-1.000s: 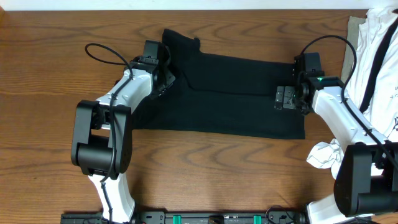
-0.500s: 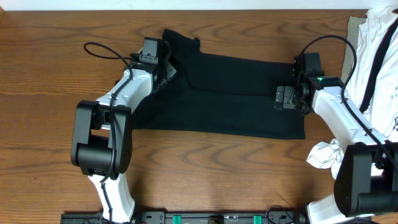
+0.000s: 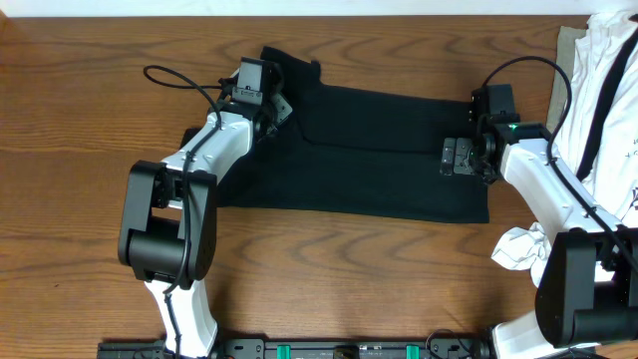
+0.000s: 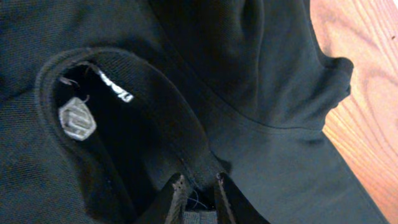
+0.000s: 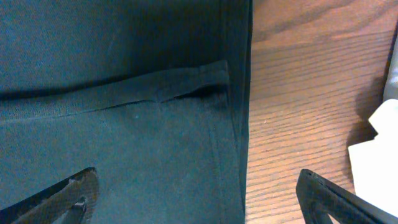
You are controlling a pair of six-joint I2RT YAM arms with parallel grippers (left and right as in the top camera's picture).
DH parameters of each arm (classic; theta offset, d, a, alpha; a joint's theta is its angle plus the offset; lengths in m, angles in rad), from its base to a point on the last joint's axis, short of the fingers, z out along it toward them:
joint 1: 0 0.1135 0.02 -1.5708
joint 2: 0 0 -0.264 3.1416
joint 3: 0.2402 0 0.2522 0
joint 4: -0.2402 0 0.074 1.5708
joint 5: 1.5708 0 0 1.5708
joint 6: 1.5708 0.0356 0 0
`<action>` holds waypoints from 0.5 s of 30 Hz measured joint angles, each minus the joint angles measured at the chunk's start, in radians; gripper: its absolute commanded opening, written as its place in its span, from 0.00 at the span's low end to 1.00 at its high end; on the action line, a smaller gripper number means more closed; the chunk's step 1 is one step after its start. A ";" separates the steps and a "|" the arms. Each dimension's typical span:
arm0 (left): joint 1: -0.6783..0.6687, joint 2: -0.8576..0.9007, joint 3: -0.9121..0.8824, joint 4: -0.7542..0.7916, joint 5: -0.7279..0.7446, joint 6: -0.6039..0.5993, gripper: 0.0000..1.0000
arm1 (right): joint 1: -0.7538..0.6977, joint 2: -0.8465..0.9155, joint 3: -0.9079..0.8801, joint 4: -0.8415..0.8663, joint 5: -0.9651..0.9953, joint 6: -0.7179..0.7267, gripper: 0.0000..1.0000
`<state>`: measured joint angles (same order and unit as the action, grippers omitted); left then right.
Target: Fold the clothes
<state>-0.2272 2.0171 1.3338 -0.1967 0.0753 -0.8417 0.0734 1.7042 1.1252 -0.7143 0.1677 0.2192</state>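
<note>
a: biggest first? brown wooden counter (image 3: 80,150), filling the overhead view.
b: and on it, spread flat across the middle, black garment (image 3: 379,165), long side running left to right, a layered edge showing along the upper half.
a: off at the right edge?
b: heap of white garments (image 3: 610,90) with black straps, apart from the black cloth; nearer the front, small crumpled white cloth (image 3: 520,246) just beside the right arm.
a: claws?
b: left claw (image 4: 199,182) narrow, raised over the ribbed neckband (image 4: 174,124) at the garment's upper left. right claw (image 5: 196,177) spread wide, straddling the garment's right edge, one finger over black cloth, the other over bare wood, gripping nothing.
a: smallest?
b: inside the collar, grey hexagonal patch (image 4: 78,119) and, beside it, short white lettering (image 4: 117,86), too small to read.
</note>
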 measured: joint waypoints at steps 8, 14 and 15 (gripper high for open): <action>0.053 -0.139 0.000 -0.129 -0.007 0.053 0.12 | 0.000 0.000 0.000 0.000 0.000 0.000 0.99; 0.108 -0.197 0.010 -0.290 -0.016 0.089 0.06 | 0.000 0.000 0.000 0.000 0.000 0.000 0.99; 0.112 -0.188 0.010 -0.308 -0.016 0.099 0.06 | 0.000 0.000 0.000 0.000 0.000 0.000 0.99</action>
<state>-0.1150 1.8286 1.3441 -0.5045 0.0589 -0.7429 0.0734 1.7042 1.1252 -0.7143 0.1677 0.2192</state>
